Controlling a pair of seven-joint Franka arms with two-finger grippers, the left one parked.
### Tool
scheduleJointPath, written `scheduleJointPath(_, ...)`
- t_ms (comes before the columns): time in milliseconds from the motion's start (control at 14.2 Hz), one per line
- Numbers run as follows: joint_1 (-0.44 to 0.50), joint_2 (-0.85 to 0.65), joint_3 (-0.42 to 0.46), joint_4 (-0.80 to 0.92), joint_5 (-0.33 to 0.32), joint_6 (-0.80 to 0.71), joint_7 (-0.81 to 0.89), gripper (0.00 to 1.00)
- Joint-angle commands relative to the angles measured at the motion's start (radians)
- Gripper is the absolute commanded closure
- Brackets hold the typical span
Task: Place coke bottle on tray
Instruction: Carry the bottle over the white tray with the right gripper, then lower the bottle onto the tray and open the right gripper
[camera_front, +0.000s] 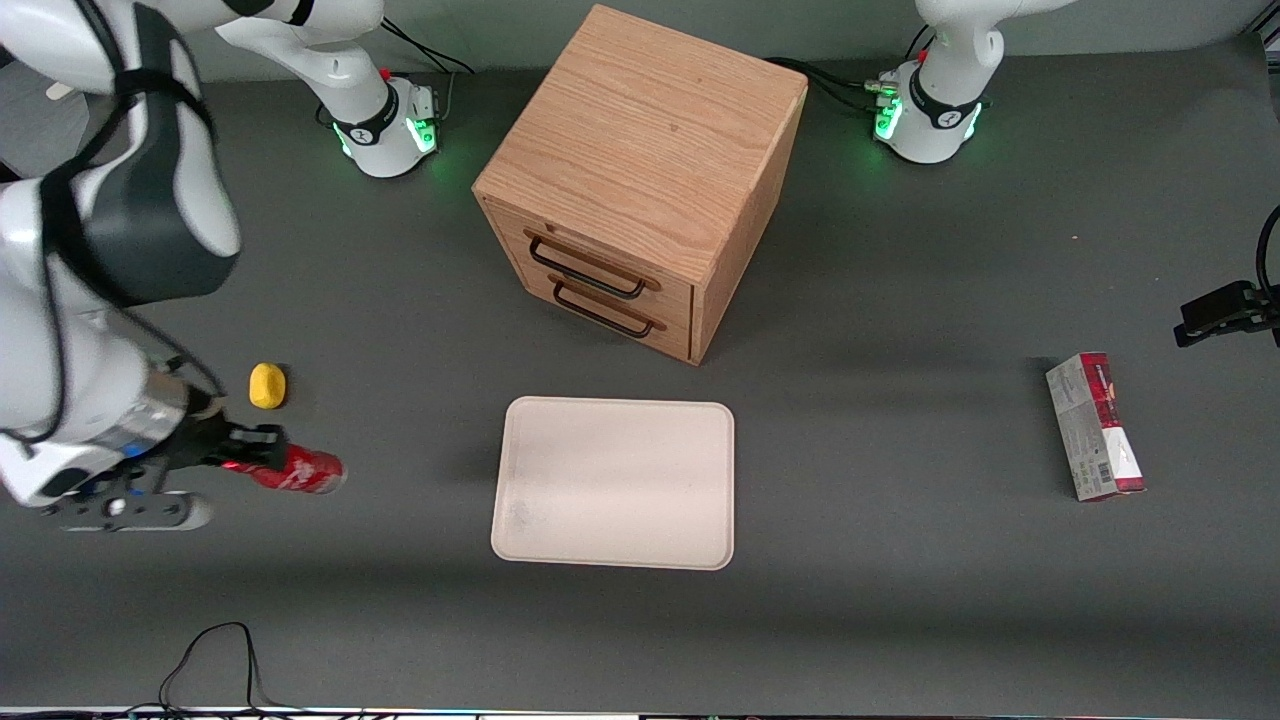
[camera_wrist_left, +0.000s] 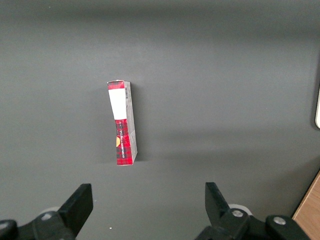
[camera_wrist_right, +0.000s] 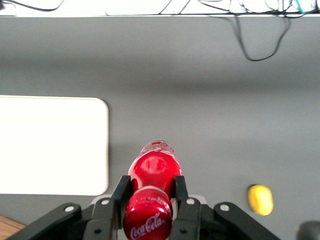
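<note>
Dark grey matte tabletop (camera_front: 900, 600) under everything; cables trail along its edge nearest the front cam.

1. My gripper (camera_front: 250, 447) sits toward the working arm's end of the table, high over the surface. Fingers (camera_wrist_right: 121, 192) are clamped on the coke bottle (camera_front: 300, 469), one pad per side, at the neck/upper section just below the cap.

2. Coke bottle: red, shiny, white script logo on the cap in the wrist cam (camera_wrist_right: 151, 200). In the front cam it reads as tilted well off upright, near horizontal, base end pointing toward the tray. It does not touch the table.

3. Yellow object (camera_front: 267, 385): small, rounded, lying on the table near the bottle, farther from the front cam than it, not touching it. Also in wrist cam (camera_wrist_right: 260, 199).

4. Tray (camera_front: 520, 530): cream-white, rounded corners, low rim, flat on the table at mid-table, nothing on it. Well apart from the bottle. Wrist cam shows two rounded corners (camera_wrist_right: 95, 107).

5. Wooden cabinet (camera_front: 640, 170): two drawers w/ dark handles, both shut. Tray lies in front of it, nearer the front cam.

6. Carton box (camera_front: 1095, 427): red-and-grey, lying flat toward the parked arm's end of the table, well apart from tray; also seen in the parked wrist cam (camera_wrist_left: 123, 122).
</note>
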Motion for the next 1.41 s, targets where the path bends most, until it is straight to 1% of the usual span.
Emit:
scheduleJointPath(0, 0.034, 0.048, 0.084, 0.040, -0.048, 0.038, 0.173, 1.00)
scheduleJointPath(212, 0.061, 0.115, 0.115, 0.026, -0.045, 0.164, 0.249, 1.00)
scheduleJointPath(353, 0.093, 0.163, 0.115, -0.003, -0.048, 0.286, 0.322, 1.00)
scheduleJointPath(494, 0.113, 0.206, 0.115, -0.030, -0.051, 0.368, 0.340, 1.00)
scheduleJointPath(565, 0.117, 0.230, 0.115, -0.032, -0.056, 0.382, 0.340, 1.00)
scheduleJointPath(706, 0.132, 0.256, 0.115, -0.033, -0.087, 0.393, 0.343, 1.00)
scheduleJointPath(847, 0.133, 0.276, 0.115, -0.040, -0.093, 0.416, 0.340, 1.00)
scheduleJointPath(1059, 0.133, 0.293, 0.115, -0.104, -0.166, 0.488, 0.343, 1.00)
scheduleJointPath(1271, 0.132, 0.309, 0.113, -0.109, -0.174, 0.506, 0.335, 1.00)
scheduleJointPath(1341, 0.132, 0.312, 0.113, -0.110, -0.176, 0.519, 0.335, 0.37)
